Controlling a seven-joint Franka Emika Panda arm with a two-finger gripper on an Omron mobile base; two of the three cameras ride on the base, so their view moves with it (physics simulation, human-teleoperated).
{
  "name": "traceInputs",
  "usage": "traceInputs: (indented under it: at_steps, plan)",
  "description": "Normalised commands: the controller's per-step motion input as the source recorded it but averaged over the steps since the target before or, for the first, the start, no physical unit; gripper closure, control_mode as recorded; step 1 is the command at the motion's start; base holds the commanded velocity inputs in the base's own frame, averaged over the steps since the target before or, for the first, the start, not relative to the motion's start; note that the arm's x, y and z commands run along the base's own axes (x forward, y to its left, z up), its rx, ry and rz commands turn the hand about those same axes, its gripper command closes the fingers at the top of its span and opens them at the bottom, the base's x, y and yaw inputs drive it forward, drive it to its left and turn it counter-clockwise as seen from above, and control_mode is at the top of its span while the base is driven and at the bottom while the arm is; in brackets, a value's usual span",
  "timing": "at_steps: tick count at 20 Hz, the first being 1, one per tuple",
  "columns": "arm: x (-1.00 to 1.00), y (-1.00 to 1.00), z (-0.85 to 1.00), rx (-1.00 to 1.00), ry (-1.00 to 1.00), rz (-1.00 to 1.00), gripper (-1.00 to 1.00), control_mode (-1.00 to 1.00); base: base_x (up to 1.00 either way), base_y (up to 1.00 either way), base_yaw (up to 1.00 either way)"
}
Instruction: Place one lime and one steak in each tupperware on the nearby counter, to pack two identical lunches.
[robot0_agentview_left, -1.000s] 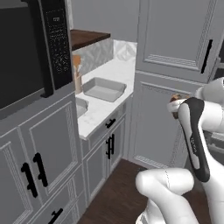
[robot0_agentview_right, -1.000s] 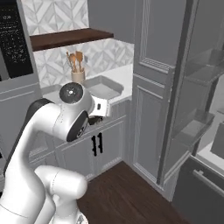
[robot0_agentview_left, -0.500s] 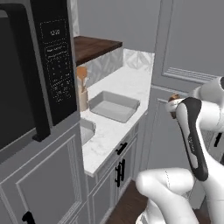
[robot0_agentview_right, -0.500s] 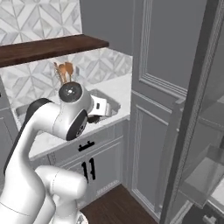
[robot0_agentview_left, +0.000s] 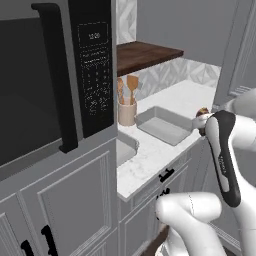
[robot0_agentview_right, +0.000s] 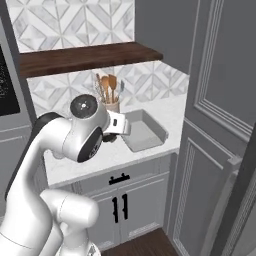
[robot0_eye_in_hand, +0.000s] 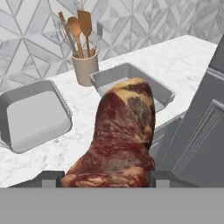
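My gripper (robot0_eye_in_hand: 107, 177) is shut on a steak (robot0_eye_in_hand: 124, 131), a marbled red-brown slab that stands up between the fingertips. The steak (robot0_agentview_left: 202, 112) is held in the air off the counter's (robot0_agentview_left: 150, 160) front edge. Two light-grey tupperware trays lie on the marble top, both with nothing inside: one (robot0_eye_in_hand: 35, 116) to the left, the other (robot0_eye_in_hand: 162, 92) partly hidden behind the meat. In the left base view the far tupperware (robot0_agentview_left: 162, 125) is in full sight and the near tupperware (robot0_agentview_left: 126, 148) is half hidden by the microwave column. The right base view has a tupperware (robot0_agentview_right: 145, 132) beside the hand. The lime is out of view.
A beige cup of wooden utensils (robot0_eye_in_hand: 85, 65) stands against the tiled wall between the trays. A black microwave (robot0_agentview_left: 50, 85) in a cabinet column sits close on the left, with a dark wooden shelf (robot0_agentview_left: 145, 52) above the counter. A tall grey cabinet (robot0_agentview_right: 220, 125) borders the right.
The whole picture has shifted: the base has driven closer to the counter, which now looks larger and nearer. The steak stays in the shut gripper.
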Motion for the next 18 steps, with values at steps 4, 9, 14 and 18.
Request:
traceInputs:
  at_steps: [4, 9, 14, 18]
  plan:
    - [0.0, 0.0, 0.0, 0.0, 0.0, 0.0, 1.0, 1.0, 0.64, -0.12, 0.36]
    - [0.98, -0.21, -0.12, 0.0, 0.03, 0.16, 1.0, -1.0, 0.0, 0.0, 0.0]
    - [1.0, -0.16, -0.62, -0.03, 0.0, 0.1, 1.0, -1.0, 0.0, 0.0, 0.0]
    - [0.99, -0.28, -0.63, -0.08, 0.02, 0.09, 1.0, -1.0, 0.0, 0.0, 0.0]
